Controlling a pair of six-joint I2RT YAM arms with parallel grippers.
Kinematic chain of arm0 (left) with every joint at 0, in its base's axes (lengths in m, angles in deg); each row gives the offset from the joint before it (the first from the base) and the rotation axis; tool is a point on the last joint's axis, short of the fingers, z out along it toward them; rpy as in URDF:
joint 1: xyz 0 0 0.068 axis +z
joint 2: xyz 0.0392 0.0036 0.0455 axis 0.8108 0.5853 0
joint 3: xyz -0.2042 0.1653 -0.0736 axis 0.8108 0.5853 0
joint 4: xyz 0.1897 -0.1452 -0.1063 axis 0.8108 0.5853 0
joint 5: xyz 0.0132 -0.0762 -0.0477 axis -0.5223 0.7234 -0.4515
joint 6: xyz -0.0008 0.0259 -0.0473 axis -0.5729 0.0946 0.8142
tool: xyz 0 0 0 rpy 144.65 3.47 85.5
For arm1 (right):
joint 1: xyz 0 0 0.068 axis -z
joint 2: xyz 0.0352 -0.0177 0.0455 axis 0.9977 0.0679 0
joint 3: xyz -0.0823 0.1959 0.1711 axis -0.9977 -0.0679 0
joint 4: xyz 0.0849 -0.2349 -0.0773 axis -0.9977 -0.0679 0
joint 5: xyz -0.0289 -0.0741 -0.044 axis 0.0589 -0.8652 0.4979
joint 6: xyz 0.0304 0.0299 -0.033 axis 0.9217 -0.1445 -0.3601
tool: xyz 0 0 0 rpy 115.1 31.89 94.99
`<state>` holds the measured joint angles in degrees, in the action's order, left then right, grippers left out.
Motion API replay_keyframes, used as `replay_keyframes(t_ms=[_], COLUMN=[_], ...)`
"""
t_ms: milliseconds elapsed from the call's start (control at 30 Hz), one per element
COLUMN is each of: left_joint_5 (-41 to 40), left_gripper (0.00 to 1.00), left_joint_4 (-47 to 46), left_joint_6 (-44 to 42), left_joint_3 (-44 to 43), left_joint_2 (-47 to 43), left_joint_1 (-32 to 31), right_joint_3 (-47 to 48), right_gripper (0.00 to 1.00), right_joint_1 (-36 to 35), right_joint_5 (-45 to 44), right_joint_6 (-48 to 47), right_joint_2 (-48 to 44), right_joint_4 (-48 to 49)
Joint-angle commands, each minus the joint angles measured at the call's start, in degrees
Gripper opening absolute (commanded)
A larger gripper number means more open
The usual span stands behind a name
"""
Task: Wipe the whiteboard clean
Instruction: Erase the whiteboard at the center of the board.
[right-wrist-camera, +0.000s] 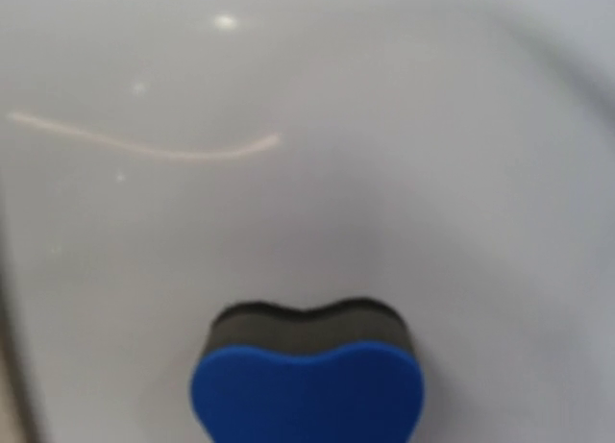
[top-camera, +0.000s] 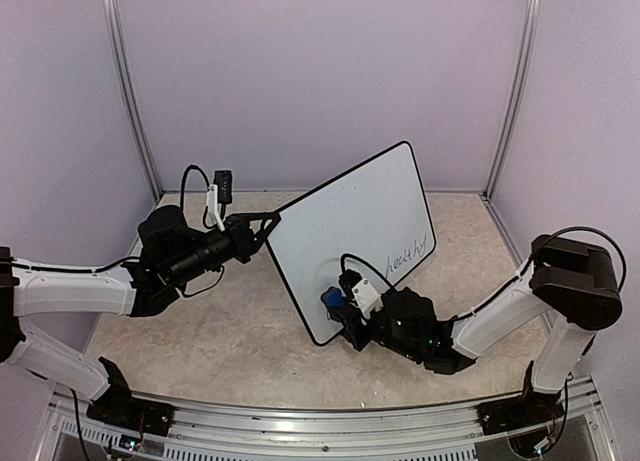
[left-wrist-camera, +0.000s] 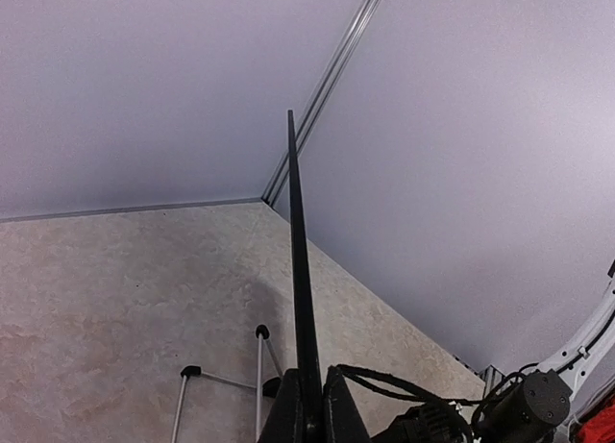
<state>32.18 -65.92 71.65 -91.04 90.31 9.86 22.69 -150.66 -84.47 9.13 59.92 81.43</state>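
the top view is evenly, softly lit and sharp throughout, with only faint shadows on the table (top-camera: 230, 341) and no hard glare on the whiteboard (top-camera: 350, 231). the left wrist view is bright and slightly washed out on the walls (left-wrist-camera: 144, 78), its dark bottom edge in focus. the right wrist view is blurred all over: a small glint and a pale curved streak shine on the board, and a dim shadow rings the soft-edged eraser (right-wrist-camera: 307, 381).
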Motion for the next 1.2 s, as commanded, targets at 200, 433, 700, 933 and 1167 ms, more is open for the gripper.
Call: replay_keyframes(t_ms=[200, 433, 700, 933, 1167], left_joint_5=[10.1, 10.1, 10.3, 10.2, 10.0], left_gripper=[0.00, 0.00, 0.00, 0.00, 0.00], left_joint_4=[6.4, 6.4, 6.1, 6.2, 6.3], left_joint_6=[-2.7, -2.6, -2.4, -2.5, -2.6], left_joint_3=[2.2, 2.3, 2.3, 2.3, 2.3], left_joint_2=[1.4, 1.3, 1.5, 1.6, 1.5], left_joint_1=[-2.3, -2.3, -2.4, -2.3, -2.3], right_joint_3=[2.2, -2.4, -3.3, 0.1, 4.2], right_gripper=[0.23, 0.24, 0.23, 0.23, 0.23], right_joint_1=[-3.5, 1.2, 4.9, 0.7, -6.7], right_joint_5=[5.4, 0.1, -3.7, -0.6, -0.8], right_joint_6=[0.0, 3.3, 4.1, 2.3, -0.1], right_joint_2=[4.3, -0.4, -5.3, 0.6, 6.7], right_joint_4=[3.2, 2.4, -2.5, -0.3, 2.6])
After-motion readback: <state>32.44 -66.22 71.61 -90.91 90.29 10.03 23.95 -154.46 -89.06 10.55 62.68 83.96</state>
